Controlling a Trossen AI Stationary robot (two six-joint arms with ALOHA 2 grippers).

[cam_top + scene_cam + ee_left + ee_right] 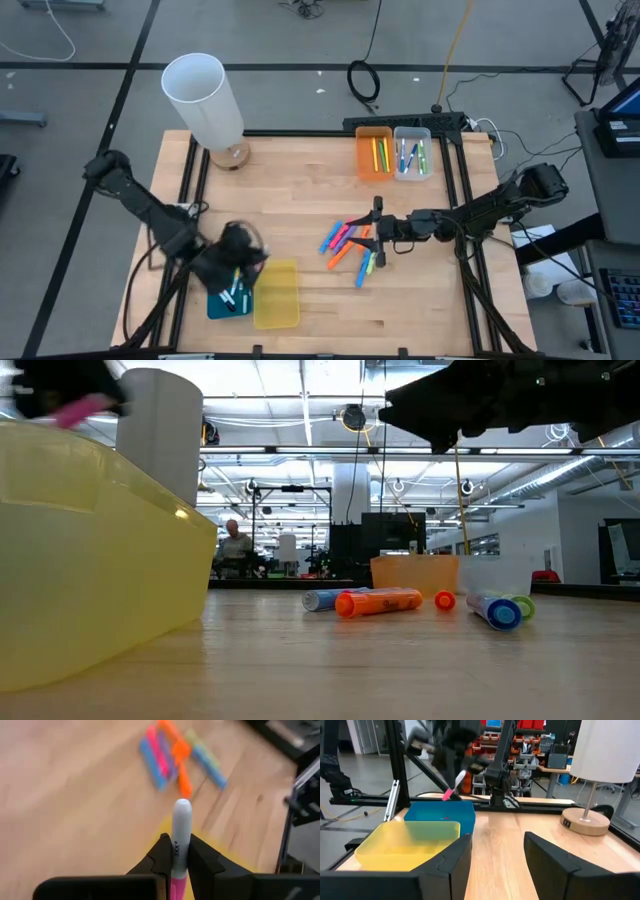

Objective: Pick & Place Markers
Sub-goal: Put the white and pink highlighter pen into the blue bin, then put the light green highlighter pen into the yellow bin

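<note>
The left gripper (pixel 179 862) is pinching a marker (pixel 180 832) between its two dark fingers (pixel 159 857). This marker has a white body with small black letters on it and a pink end down by the fingers. Its round white tip sticks straight out ahead of the gripper. In the right wrist view the same marker (pixel 455 787) hangs tilted above the blue bin (pixel 442 815), pink end lowest. From above, this gripper (pixel 238 258) is over the blue bin (pixel 215 305), near the front left of the wooden table (pixel 290 190). A few markers already lie in that bin.

The yellow bin (pixel 275 295) sits just beside the blue one, touching it.

A small heap of markers (pixel 350 245) lies on the table near the middle. They are pink, orange, blue and green, and they lie flat, crossing each other at different angles. In the low view an orange marker (pixel 380 602) lies on its side, long way across.

The right gripper (pixel 378 235) is high above this heap, its fingers (pixel 450 857) spread apart with nothing between them.

At the back stand an orange bin (pixel 374 152) and a clear bin (pixel 412 152), side by side, with more markers inside. A white lamp (pixel 205 100) stands at the back left
</note>
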